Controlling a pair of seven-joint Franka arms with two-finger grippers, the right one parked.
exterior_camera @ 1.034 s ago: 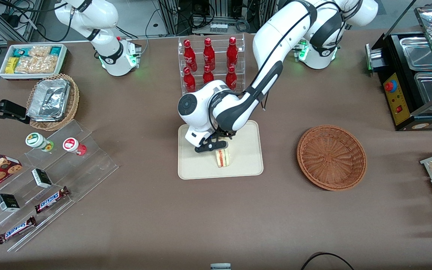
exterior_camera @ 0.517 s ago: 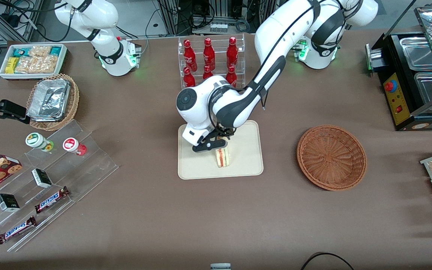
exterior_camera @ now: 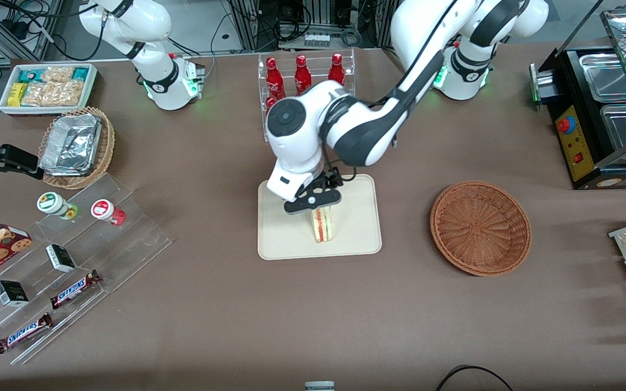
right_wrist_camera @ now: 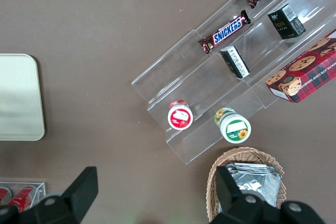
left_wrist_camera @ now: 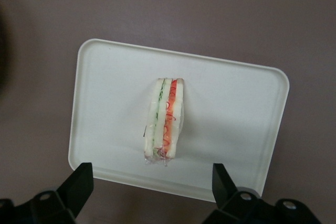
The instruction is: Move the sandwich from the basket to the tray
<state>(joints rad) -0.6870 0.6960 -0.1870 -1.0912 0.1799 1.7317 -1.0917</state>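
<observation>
On the tray [exterior_camera: 291,239], the sandwich [exterior_camera: 322,225] stands on edge with its red and green filling facing up, resting near the middle and clear of the raised rim. Above it hangs the hand [exterior_camera: 313,200], released: the wrist view shows its two fingers [left_wrist_camera: 79,184] spread wide, one to each side of the sandwich [left_wrist_camera: 164,120] and touching neither bread nor tray [left_wrist_camera: 236,103]. The basket [exterior_camera: 480,228] sits bare on the desk [exterior_camera: 210,304] toward the working arm's end, well apart from the tray. Judging from this, the placing itself is done and the step in hand is the withdrawal. To do it well, the hand should go straight up, fingers kept spread, so that neither pad brushes the wedge, which looks narrow at its base and likely to tip at a light sideways touch. Any swing back toward the arm's own end is best held off until the fingertips are plainly above the top of the bread. The bottle rack [exterior_camera: 305,76] stands just beside the arm's elbow, farther from the front camera, so the retreat should keep off it.
</observation>
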